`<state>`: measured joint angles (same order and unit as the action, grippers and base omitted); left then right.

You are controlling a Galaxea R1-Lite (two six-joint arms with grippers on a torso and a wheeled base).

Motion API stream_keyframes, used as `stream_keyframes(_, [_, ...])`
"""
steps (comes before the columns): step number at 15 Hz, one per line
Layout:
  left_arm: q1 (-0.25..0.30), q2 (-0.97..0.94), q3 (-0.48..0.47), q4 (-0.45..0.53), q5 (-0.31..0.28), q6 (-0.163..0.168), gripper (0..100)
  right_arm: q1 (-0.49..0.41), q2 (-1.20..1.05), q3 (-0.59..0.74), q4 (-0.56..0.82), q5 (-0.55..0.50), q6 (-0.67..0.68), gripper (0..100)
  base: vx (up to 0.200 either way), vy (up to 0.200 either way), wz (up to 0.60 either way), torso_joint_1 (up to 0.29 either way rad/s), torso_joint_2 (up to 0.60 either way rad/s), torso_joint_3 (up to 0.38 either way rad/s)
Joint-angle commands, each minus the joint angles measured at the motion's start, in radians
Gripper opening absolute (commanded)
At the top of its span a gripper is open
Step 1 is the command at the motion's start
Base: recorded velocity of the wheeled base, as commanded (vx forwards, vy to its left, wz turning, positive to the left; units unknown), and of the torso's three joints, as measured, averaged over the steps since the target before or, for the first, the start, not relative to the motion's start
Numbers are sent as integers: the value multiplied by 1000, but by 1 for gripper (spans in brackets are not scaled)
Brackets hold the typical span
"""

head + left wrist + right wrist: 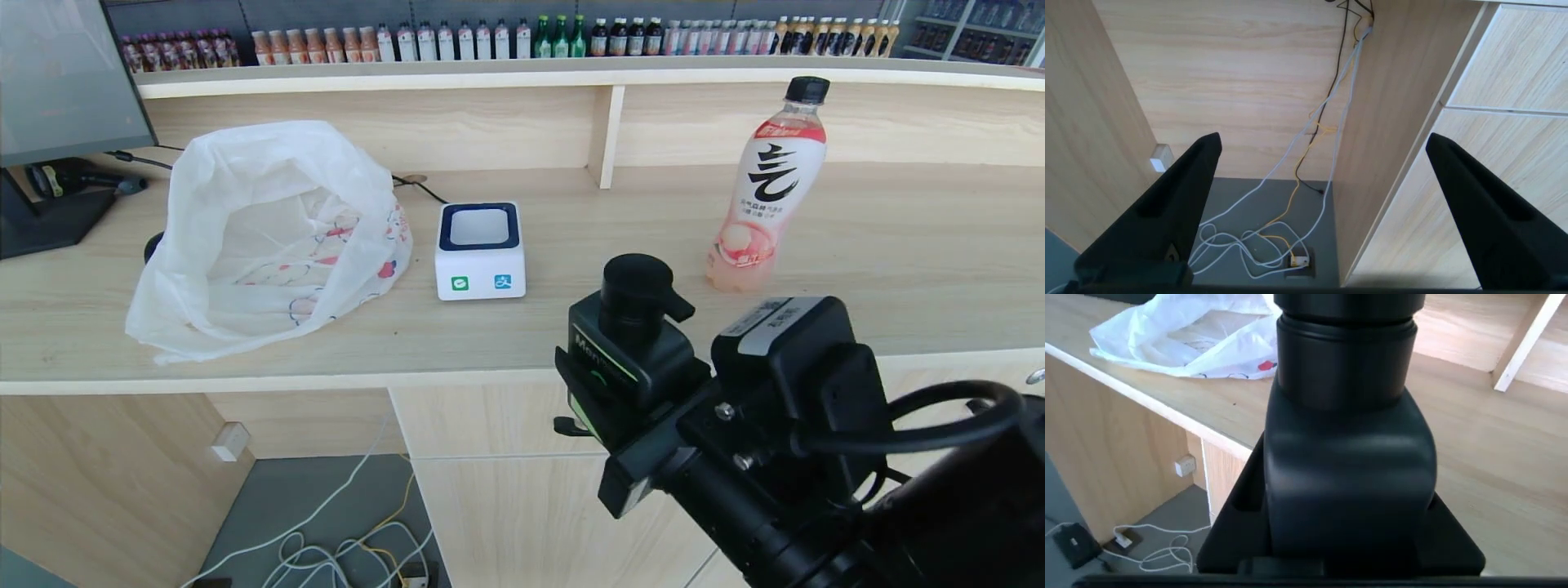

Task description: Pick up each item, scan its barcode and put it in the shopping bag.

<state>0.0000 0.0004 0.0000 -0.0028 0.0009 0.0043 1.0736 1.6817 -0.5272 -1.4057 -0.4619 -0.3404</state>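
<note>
nearest to us, at the lower right of the head view, the right claw [633, 380] is clenched on a black pump bottle [641, 306]. it is held upright, we think to bring it to the scanner [480, 249] at the centre. the left claw [1323, 151] hangs released below the surface [490, 335], over floor cables [1261, 245]. farther, the shopping bag [261, 237] lies open at left, ready to receive. a pink drink bottle [767, 188] stands at upper right.

Left gripper [1323, 155] — fingers spread wide, held low, near left. Right gripper [624, 371] — clamped on black pump bottle [638, 290], held near right.
</note>
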Motion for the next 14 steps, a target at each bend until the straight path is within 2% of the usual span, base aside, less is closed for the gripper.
stream_keyframes(1, [0,0,0,0,1,0,100,6,-8,52,-22,-1,-43,0,0,0,0,0,0,0])
stream_keyframes(6, [0,0,0,0,-1,0,100,8,-20,33,-87,-1,-301,0,0,0,0,0,0,0])
stream_keyframes(12, [0,0,0,0,1,0,100,108,-23,-2,-91,2,-537,0,0,0,0,0,0,0])
stream_keyframes(14, [0,0,0,0,-1,0,100,115,-23,-5,-111,22,-595,0,0,0,0,0,0,0])
